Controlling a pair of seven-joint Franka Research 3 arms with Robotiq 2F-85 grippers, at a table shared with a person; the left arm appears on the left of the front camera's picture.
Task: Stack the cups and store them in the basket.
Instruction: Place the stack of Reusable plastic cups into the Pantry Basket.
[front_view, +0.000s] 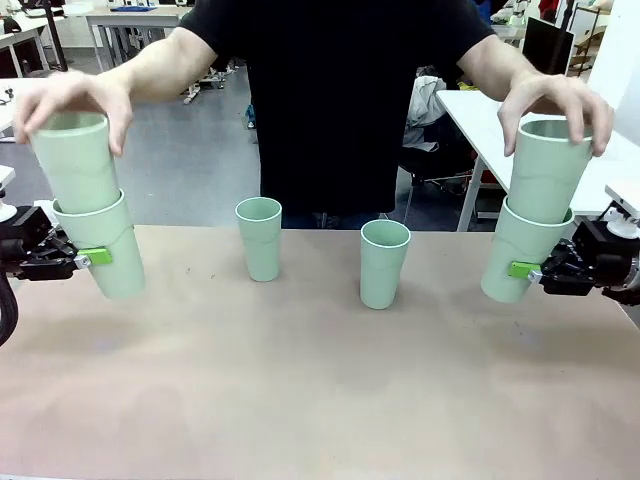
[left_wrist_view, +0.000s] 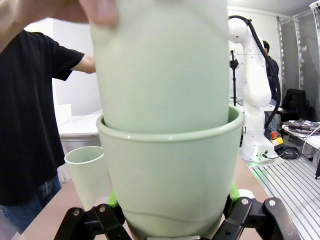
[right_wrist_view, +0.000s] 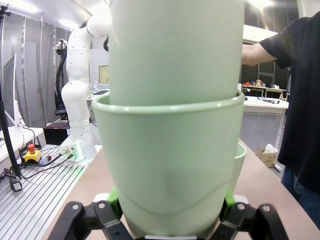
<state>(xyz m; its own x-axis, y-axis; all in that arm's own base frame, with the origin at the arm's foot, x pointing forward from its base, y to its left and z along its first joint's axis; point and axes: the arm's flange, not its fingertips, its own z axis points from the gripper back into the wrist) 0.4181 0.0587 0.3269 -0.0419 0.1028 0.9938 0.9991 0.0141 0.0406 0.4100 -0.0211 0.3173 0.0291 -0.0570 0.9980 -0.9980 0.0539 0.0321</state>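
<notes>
Tabletop (front_view: 320, 400), broad, flat and matte tan, is the largest surface. A person (front_view: 330, 100) in a black shirt stands at its far side with both arms spread. Six cups, all the same pale mint plastic, are tall and tapered, with a wider stepped band at the top and a plain matte skin. Two standing cups (front_view: 260, 238) (front_view: 384, 263) sit upright and apart near the middle of the table. The left held cup (front_view: 105, 262) and the right held cup (front_view: 518, 255) are at the table's two ends, each tilted. Each has an upper cup (front_view: 75, 160) (front_view: 548, 172) partly nested in its mouth, with one of the person's hands (front_view: 70, 98) (front_view: 558, 102) draped over the top. The left gripper (front_view: 100, 257) is clamped on the lower body of its cup and the right gripper (front_view: 522, 269) likewise, with the green pads (left_wrist_view: 113, 198) pressed flat to opposite sides. I judge the cups light and fairly stiff, though the thin wall would likely give near the open rim. The smooth taper could let a cup creep through the pads. The best hold looks to be on the narrower body just under the step, where the ledge can catch. Nested cups may wedge, so a stack should lift as one.
</notes>
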